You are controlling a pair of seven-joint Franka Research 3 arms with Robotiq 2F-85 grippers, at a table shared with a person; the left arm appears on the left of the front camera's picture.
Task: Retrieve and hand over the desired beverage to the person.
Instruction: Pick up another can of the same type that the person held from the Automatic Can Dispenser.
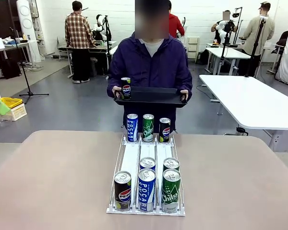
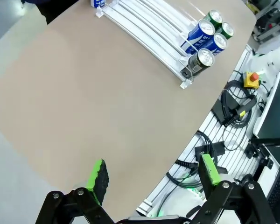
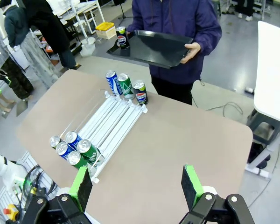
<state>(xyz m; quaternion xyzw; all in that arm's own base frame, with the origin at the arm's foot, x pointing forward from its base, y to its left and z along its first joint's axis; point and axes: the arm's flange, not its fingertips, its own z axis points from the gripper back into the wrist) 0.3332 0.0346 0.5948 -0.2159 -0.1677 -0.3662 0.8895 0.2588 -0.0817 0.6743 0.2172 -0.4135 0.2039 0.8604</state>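
1. Workshop's tan table (image 1: 48, 182): a white wire rack (image 1: 130, 158) of drink cans. Beyond it, the person in a navy-purple jacket (image 1: 151, 64) holds a black tray (image 1: 153, 101) carrying a lone Pepsi can (image 1: 126, 87).
2. Your left gripper (image 2: 152, 169) and right gripper (image 3: 137, 179) gape, both empty.
3. Probably wanted: the rack's near-left black Pepsi can (image 1: 122, 190). Clasp it mid-body and lift straight up.

Front view faces the person (image 1: 151, 62); both wrist views overlook the rack (image 1: 130, 159).

The tan table (image 1: 48, 182) bears a white can rack (image 1: 133, 160); three far cans (image 1: 148, 128) perhaps stand on the tabletop.
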